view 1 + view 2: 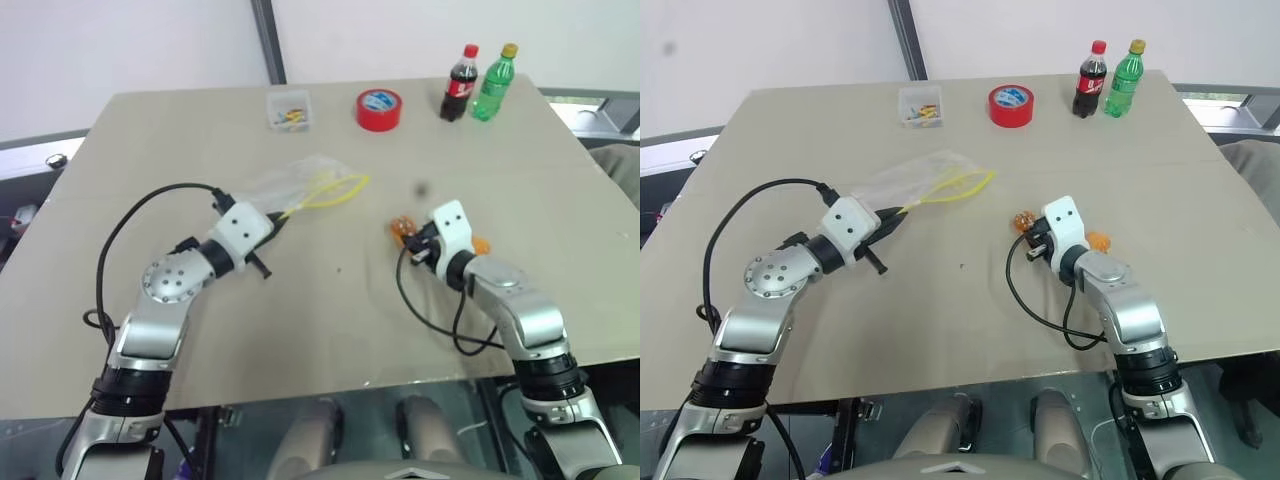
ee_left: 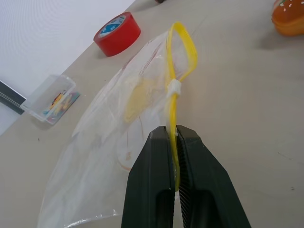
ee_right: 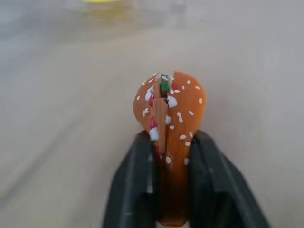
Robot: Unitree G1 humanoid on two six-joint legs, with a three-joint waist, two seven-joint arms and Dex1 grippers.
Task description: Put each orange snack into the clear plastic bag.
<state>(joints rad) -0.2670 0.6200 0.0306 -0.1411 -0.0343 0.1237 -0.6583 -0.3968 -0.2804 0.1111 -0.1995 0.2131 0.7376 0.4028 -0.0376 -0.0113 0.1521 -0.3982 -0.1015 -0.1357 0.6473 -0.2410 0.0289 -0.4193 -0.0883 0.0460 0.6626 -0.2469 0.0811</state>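
Note:
The clear plastic bag (image 1: 296, 180) lies left of the table's centre, its yellow zipper strip (image 2: 173, 90) looping toward the middle. My left gripper (image 2: 171, 131) is shut on that strip at the bag's near end. My right gripper (image 3: 168, 142) is shut on one orange snack (image 3: 178, 107), a sesame-topped bun held on edge between the fingers (image 3: 135, 180); from the head it shows at the fingertips (image 1: 403, 230), low over the table. A second orange snack (image 1: 483, 243) lies on the table just right of the right wrist.
Along the far edge stand a small clear box of coloured bits (image 1: 289, 110), a red tape roll (image 1: 379, 108), a cola bottle (image 1: 460, 84) and a green bottle (image 1: 495, 83). Black cables loop beside both arms.

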